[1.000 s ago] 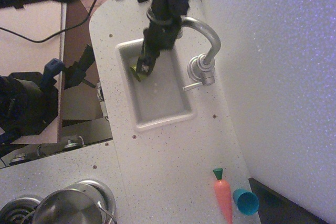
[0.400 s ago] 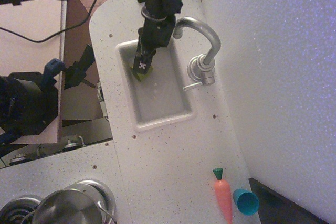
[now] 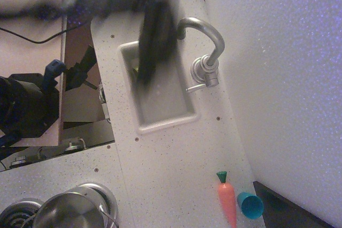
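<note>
My black gripper [image 3: 143,76] hangs over the far left part of the small grey sink [image 3: 179,117], smeared by motion blur. A sliver of a yellow-green object [image 3: 136,70] shows at its tip, low in the basin. Whether the fingers are open or shut on that object is lost in the blur. The arm reaches in from the upper left, across the top of the counter.
A chrome tap [image 3: 206,44] arches over the sink's right side. An orange toy carrot [image 3: 227,198] and a teal cup [image 3: 250,205] lie near the counter's front right. A metal pot [image 3: 69,212] sits on the stove at the bottom left. A white wall rises on the right.
The gripper's tip has moved slightly toward the front, and the yellow-green object has stayed about where it was. It is now moving fast and blurred. Nothing else has shifted.
</note>
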You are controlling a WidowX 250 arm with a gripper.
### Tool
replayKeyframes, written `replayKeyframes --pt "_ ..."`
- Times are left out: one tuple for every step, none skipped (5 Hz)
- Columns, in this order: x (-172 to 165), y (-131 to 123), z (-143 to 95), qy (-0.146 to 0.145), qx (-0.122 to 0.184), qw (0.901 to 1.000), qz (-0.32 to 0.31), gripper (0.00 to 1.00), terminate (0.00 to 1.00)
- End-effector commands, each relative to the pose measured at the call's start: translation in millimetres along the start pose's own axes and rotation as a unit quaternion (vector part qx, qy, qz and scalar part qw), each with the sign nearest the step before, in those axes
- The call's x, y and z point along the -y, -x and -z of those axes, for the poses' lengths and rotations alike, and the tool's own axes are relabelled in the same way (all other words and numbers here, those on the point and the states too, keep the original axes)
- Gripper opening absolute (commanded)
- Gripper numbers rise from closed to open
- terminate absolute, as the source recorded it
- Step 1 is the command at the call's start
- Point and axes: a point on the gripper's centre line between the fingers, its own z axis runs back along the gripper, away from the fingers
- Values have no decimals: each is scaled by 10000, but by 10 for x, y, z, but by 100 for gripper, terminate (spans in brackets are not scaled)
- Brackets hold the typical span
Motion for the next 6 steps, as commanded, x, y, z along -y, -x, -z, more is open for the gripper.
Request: replayKeyframes --pt "106 -70 -271 -620 508 9968 34 100 0" --pt "-60 -43 -302 14 621 9978 -240 100 0" --pt "-438 31 -396 1168 1218 9793 -1122 100 0" --pt "-532 -228 -472 2297 1759 9518 -1017 100 0" --pt "-475 -513 -288 3551 1516 9208 -560 100 0" --pt "-391 -534 -165 3306 1070 9365 -465 100 100"
